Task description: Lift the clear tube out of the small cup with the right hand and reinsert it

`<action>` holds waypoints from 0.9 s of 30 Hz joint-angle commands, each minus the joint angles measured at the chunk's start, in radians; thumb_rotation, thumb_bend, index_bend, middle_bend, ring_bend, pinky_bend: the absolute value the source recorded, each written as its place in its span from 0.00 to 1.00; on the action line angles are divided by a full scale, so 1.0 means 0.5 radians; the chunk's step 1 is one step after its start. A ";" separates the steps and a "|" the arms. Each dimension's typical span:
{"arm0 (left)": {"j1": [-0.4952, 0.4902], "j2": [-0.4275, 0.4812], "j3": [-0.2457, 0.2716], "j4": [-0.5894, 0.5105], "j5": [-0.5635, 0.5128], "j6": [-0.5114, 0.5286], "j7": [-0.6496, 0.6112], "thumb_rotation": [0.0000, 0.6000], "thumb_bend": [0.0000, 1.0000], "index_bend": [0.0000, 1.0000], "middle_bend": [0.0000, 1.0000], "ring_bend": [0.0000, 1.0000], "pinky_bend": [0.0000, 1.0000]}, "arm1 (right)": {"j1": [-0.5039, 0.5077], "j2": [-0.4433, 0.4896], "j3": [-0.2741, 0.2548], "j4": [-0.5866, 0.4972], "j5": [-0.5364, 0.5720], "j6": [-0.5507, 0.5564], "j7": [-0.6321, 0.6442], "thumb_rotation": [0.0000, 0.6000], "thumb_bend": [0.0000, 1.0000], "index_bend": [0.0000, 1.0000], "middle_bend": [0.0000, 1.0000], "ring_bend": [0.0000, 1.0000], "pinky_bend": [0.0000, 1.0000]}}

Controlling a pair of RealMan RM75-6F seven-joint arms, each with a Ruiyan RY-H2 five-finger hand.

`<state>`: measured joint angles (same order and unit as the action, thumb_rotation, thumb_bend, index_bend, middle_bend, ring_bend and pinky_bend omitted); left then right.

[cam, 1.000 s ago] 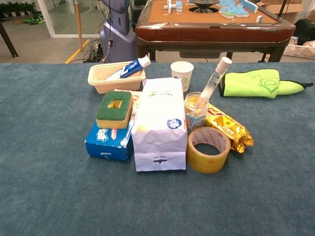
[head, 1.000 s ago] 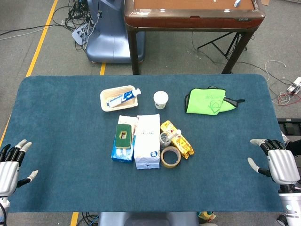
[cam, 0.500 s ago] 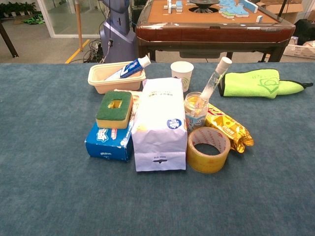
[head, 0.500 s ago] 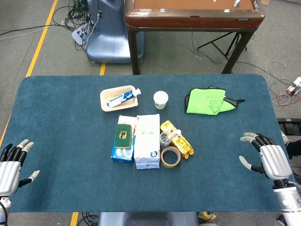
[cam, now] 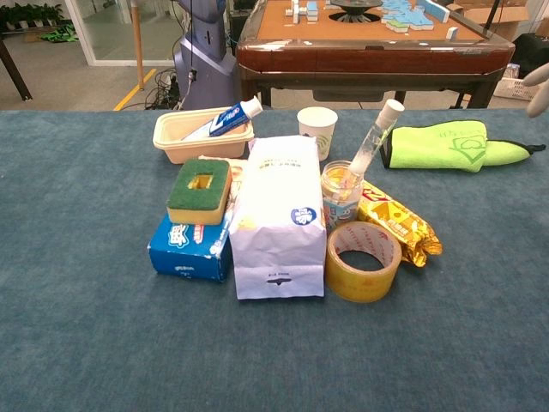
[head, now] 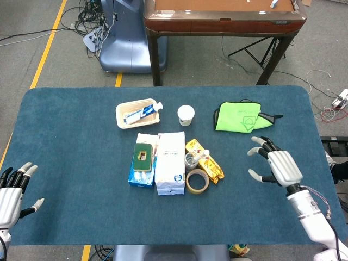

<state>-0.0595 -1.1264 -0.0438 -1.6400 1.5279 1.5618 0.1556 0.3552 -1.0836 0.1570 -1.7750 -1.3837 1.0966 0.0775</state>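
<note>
The small cup [cam: 340, 194], a clear one, stands just right of the white bag [cam: 277, 215] near the middle of the blue table [head: 70, 163], and it holds the clear tube [cam: 374, 139], which leans up and to the right with its white cap above the rim; some small yellowish bits show inside the cup, too small to make out. Behind and left of the bag, one cream tray [cam: 199, 136] carries one blue and white toothpaste tube [cam: 226, 118] lying across it. One white paper cup [cam: 317, 130] stands behind the bag; what is in it cannot be seen. One roll of yellow tape [cam: 364, 263] lies in front of the small cup, touching one yellow snack packet [cam: 397, 221]. Left of the bag, one green and yellow sponge [cam: 200, 190] rests on one blue box [cam: 190, 245]. One green cloth [cam: 443, 145] lies well right of the bag. The right robot hand [head: 276, 166] hovers right of the snack packet, fingers spread and grasping nothing. The left robot hand [head: 12, 191] sits at the table's near left edge, likewise released with fingers apart.
</note>
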 commanded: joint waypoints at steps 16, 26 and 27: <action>0.036 -0.009 0.008 0.047 -0.021 0.020 -0.044 1.00 0.19 0.14 0.10 0.15 0.05 | 0.456 -0.401 0.091 0.194 0.332 -0.493 -0.101 1.00 0.34 0.42 0.15 0.08 0.25; 0.043 -0.012 0.011 0.054 -0.012 0.025 -0.051 1.00 0.19 0.14 0.10 0.15 0.05 | 0.563 -0.484 0.086 0.198 0.347 -0.605 -0.023 1.00 0.34 0.42 0.15 0.08 0.25; 0.045 -0.012 0.011 0.056 -0.012 0.028 -0.052 1.00 0.19 0.14 0.10 0.15 0.05 | 0.576 -0.492 0.090 0.201 0.350 -0.609 -0.020 1.00 0.34 0.42 0.15 0.08 0.25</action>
<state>-0.0372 -1.1324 -0.0383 -1.6122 1.5220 1.5755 0.1295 0.6388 -1.3260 0.2003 -1.6755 -1.2107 0.7952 0.0655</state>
